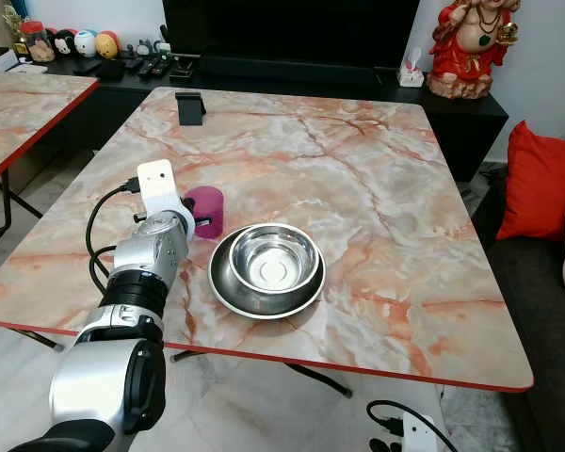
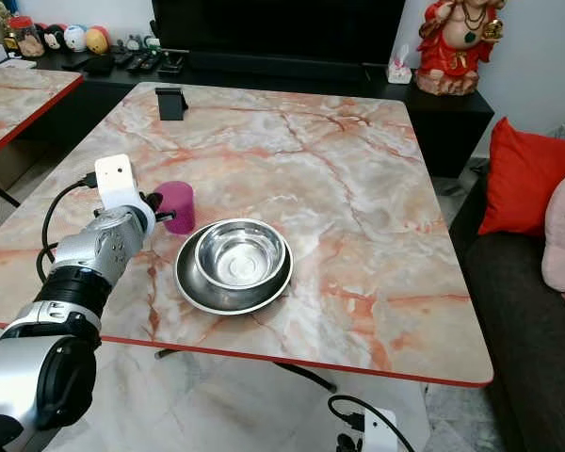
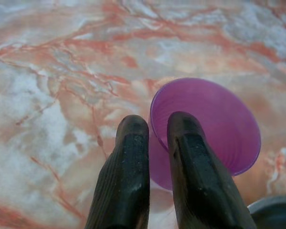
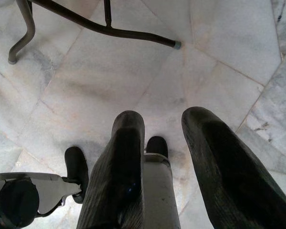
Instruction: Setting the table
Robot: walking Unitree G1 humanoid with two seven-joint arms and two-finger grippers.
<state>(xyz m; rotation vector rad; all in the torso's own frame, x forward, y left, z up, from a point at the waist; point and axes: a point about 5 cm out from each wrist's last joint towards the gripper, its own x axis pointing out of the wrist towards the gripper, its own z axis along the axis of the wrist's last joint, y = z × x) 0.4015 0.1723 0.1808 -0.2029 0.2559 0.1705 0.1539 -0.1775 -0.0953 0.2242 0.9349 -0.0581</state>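
Note:
A purple plastic cup stands upright on the marble table, just left of a steel bowl that rests inside a steel plate. My left gripper reaches over the table's near left part and is partly open at the purple cup. Both black fingers are outside the cup, one in front of its wall. My right gripper hangs low over the tiled floor, open and holding nothing.
A black phone stand sits at the table's far edge. A second marble table stands to the left. A sofa with a red cushion lies to the right. A red statue stands on the dark cabinet behind. A white camera mount sits on my right gripper.

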